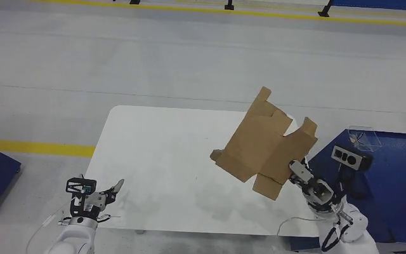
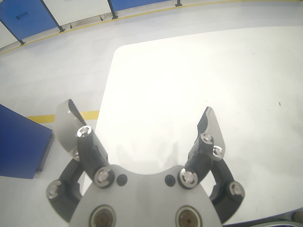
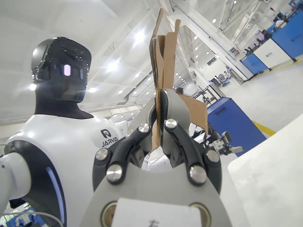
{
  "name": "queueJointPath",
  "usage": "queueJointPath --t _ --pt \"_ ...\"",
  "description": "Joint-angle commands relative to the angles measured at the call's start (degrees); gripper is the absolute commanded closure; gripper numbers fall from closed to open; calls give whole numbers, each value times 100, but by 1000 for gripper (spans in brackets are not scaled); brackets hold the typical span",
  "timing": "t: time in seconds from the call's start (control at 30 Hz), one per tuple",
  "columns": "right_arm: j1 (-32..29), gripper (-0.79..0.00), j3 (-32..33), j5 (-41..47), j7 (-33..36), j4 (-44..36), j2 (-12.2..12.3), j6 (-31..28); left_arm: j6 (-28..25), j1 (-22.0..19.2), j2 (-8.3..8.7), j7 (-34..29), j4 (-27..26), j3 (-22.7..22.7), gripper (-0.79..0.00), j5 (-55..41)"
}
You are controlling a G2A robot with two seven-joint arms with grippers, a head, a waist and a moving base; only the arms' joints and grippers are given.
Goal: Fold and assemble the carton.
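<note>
Right gripper [image 3: 158,95] clamped on edge of flattened carton [image 1: 263,149], holding it tilted in the air over table's [image 1: 158,165] right side; left gripper [image 2: 139,109] spread apart, holding nothing, at near-left table corner.

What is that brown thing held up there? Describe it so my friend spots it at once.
Start at the white table, then look above its right edge. There the right gripper holds the carton clear of the surface. It is a flattened brown cardboard piece with notched flaps, the only brown thing there.
</note>
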Motion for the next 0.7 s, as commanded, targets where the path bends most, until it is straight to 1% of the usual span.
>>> queueJointPath --t 0.0,0.1,0.17,0.23,0.37,0.43,0.5,0.6,0.67 --pt "16 0 424 -319 -121 -310 5 -483 0 0 0 0 0 0 -785 0" --pt "110 0 1028 -1287 -575 -771 -25 -1221 0 0 0 0 0 0 -785 0" --pt "311 0 1436 -2005 -1051 -1146 -85 -1266 0 0 0 0 0 0 -785 0" --pt "582 0 1892 -3140 -1450 -1512 -163 -1266 0 0 0 0 0 0 -785 0" --pt "924 0 2196 -5296 -2453 -2088 -314 -1266 0 0 0 0 0 0 -785 0" --pt "1115 0 2071 -6412 -3007 -2088 -320 -1266 0 0 0 0 0 0 -785 0" --pt "1214 0 1723 -7574 -3539 -2088 -248 -1266 0 0 0 0 0 0 -785 0" --pt "1247 0 1189 -9602 -4703 -2088 -30 -1266 0 0 0 0 0 0 -785 0" --pt "1127 0 855 -11156 -5791 -2088 175 -1266 0 0 0 0 0 0 -785 0"
